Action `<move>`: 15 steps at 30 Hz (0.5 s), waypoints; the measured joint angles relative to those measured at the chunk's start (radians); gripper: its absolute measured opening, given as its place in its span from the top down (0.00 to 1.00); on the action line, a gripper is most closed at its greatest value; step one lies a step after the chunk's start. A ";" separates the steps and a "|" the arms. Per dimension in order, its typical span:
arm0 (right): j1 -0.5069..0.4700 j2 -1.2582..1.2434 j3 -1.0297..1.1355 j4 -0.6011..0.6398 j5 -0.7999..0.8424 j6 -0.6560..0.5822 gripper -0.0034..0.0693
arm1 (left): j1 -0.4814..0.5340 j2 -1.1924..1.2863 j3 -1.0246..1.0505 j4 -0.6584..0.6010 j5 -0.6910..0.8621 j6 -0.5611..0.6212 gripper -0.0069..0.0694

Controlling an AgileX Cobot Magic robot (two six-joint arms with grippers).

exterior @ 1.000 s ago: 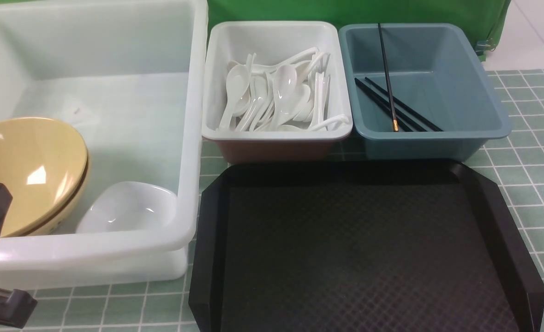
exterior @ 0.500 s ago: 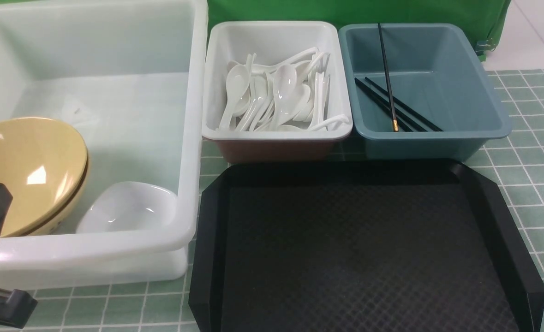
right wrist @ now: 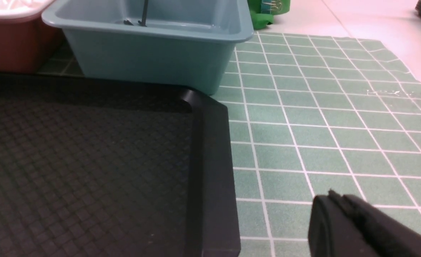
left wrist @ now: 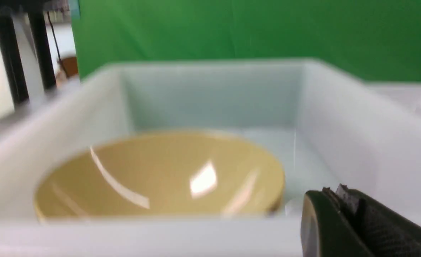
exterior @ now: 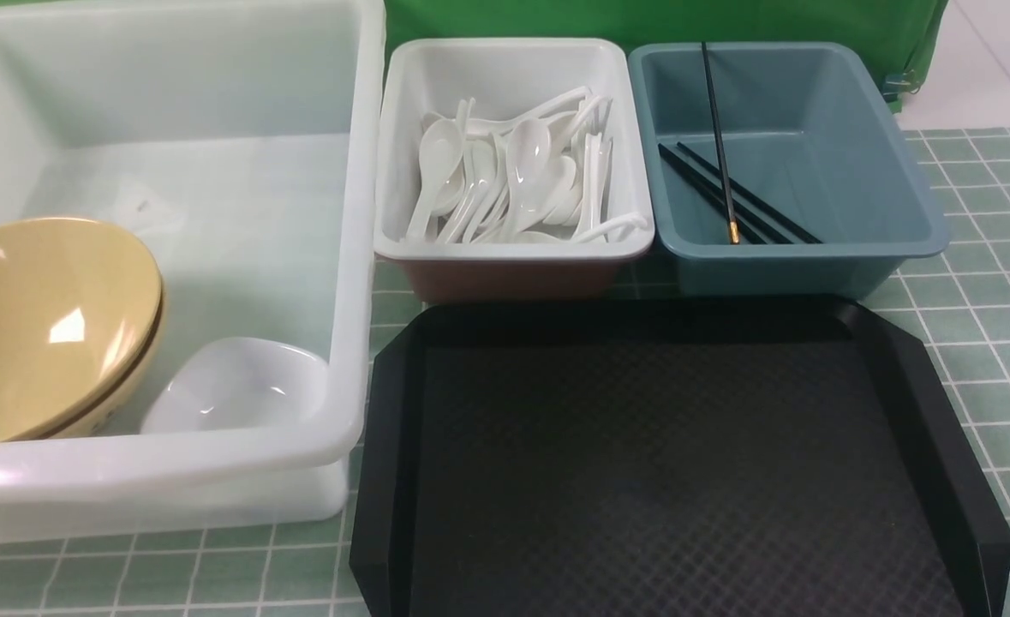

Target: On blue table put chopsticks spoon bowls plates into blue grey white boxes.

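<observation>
Retreating: left end effector [left wrist: 339,214], closed and empty, has dropped nearly out of front view; right end effector [right wrist: 342,221] closed over the surface [exterior: 984,343]. Black tray [exterior: 667,463] bare, sorting looks done. White bin [exterior: 350,257]: two stacked bowls [exterior: 50,326], one plate [exterior: 230,386]. Beyond, many spoons [exterior: 522,171]; three chopsticks [exterior: 727,188].

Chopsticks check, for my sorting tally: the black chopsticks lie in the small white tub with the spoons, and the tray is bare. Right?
Not quite. The front view shows the chopsticks in the blue-grey tub; the small white tub holds only spoons. The tray is bare.
</observation>
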 joint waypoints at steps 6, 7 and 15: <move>0.000 0.000 0.000 0.000 0.001 0.000 0.87 | 0.000 0.000 -0.002 -0.031 0.189 0.053 0.90; 0.000 0.000 0.000 0.000 0.001 0.000 0.87 | 0.000 0.000 -0.003 -0.033 0.193 0.063 0.90; 0.000 0.000 0.000 0.000 0.001 0.000 0.86 | 0.001 -0.001 -0.004 -0.036 0.201 0.076 0.90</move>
